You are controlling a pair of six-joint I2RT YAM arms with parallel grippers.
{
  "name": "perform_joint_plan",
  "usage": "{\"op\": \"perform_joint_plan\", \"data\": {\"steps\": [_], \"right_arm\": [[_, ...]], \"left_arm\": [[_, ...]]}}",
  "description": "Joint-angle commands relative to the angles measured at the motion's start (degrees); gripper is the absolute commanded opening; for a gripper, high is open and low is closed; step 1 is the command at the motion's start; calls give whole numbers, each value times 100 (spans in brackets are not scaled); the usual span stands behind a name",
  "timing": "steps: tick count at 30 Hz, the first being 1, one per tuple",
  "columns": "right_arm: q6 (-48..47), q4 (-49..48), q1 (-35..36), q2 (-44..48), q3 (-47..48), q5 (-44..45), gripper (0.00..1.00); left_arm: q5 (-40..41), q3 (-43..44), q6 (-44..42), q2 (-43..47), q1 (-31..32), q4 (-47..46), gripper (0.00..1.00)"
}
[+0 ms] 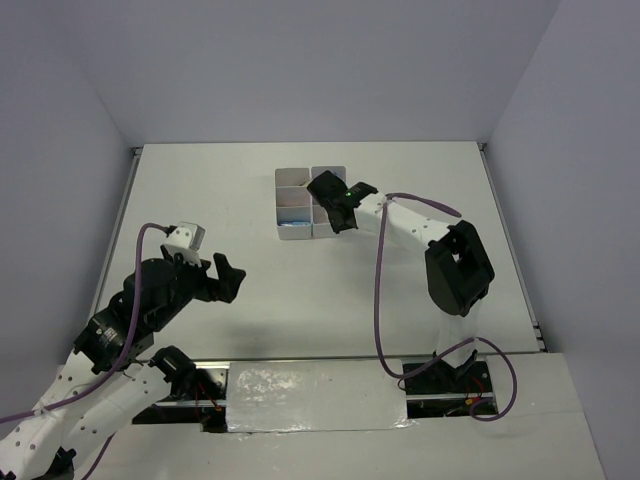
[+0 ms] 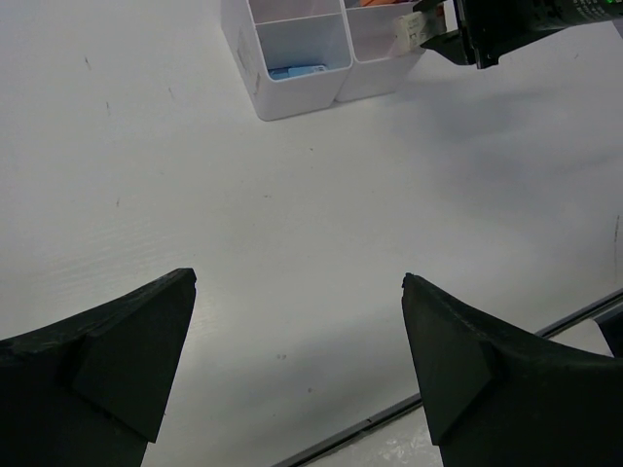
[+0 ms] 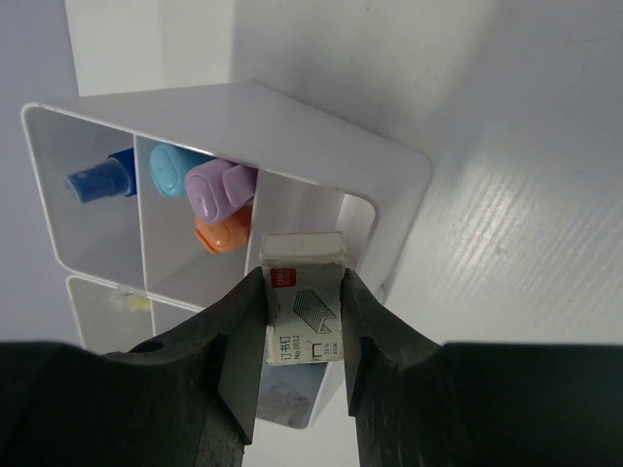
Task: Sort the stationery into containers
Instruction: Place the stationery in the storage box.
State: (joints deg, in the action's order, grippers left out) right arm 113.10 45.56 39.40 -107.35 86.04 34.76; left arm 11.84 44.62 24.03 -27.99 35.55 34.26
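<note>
The right gripper (image 3: 303,287) has its jaws partly closed on a small white staple box (image 3: 304,316), pinched upright between both fingers; it hangs over the white six-compartment container (image 3: 389,185) at the far middle of the table (image 2: 292,195), though which compartment lies beneath it is hard to tell; one compartment holds pale blue, purple and orange markers (image 3: 209,199), its neighbour a blue-capped bottle (image 3: 97,182); the left gripper (image 2: 299,282) hovers well apart near the table's front, jaws spread wide, holding nothing.
</note>
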Motion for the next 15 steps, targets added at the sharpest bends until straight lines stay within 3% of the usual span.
{"op": "perform_joint_plan", "data": {"steps": [1,15], "right_arm": [[204,-249,-37,57,308,216,8],[-16,-618,-46,-137,352,145,18]], "left_arm": [[-155,29,-127,39,-4,-315,99],[-761,-32,-320,30,-4,-499,98]]}}
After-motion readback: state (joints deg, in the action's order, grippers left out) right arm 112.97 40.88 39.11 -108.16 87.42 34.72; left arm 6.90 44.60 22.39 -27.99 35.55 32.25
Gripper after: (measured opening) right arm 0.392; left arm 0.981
